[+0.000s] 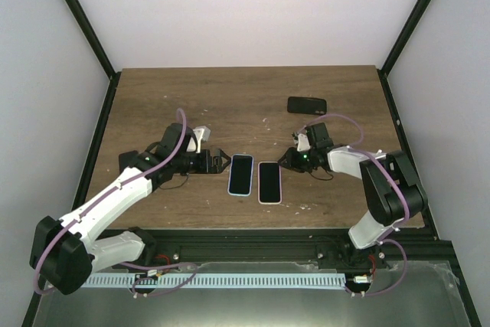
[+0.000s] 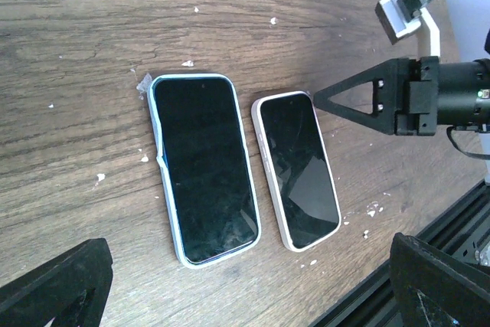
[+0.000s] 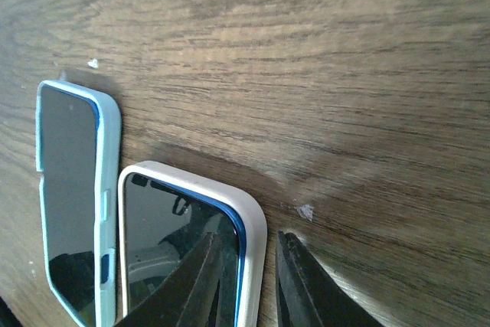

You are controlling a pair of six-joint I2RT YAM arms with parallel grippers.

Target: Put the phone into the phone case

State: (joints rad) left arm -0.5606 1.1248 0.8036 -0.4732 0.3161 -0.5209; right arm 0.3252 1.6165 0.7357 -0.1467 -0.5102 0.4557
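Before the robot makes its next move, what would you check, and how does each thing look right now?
1. Left tool open, holding nothing: ok.
2. Right tool at the white case corner, firm grip on it: not yet.
3. Phone fully seated in the white case: cannot tell.
4. Blue case lying flat, apart from the white one: ok.
5. Dark object at the far side, away from both arms: ok.

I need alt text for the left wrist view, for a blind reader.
A larger phone in a light blue case and a smaller phone in a white case lie face up, side by side, on a wooden table. The right gripper points at the smaller phone's corner.
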